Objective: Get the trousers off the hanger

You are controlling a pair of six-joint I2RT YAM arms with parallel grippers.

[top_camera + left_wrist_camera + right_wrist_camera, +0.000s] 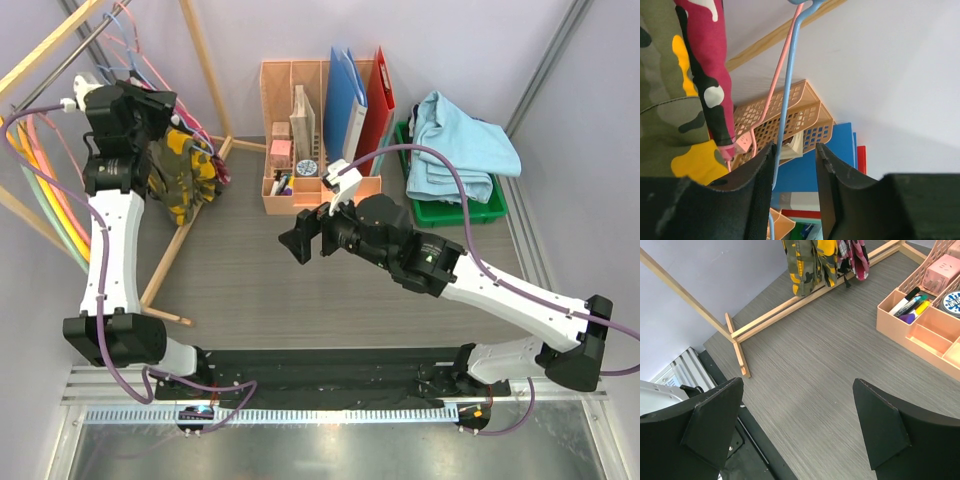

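Clearly, the left arm is the nearer one: the left end effector is positioned high at the light wooden rack on the far left of the grey tabletop. It is placed just beside the hanging yellow-olive camouflage cloth trousers and the pink camouflage cloth trousers. Both garments are seen draped downward, their long axis vertical, to one side of the jaws and not between them. The jaws are set partly apart, with nothing seen clamped. A thin blue hanger is framed in the gap, close to one finger, with a thin pink hanger beside it. The right end effector is spread wide and empty over the tabletop, well apart from the rack. A sideways reach toward the cloth is judged to be needed from the left arm.
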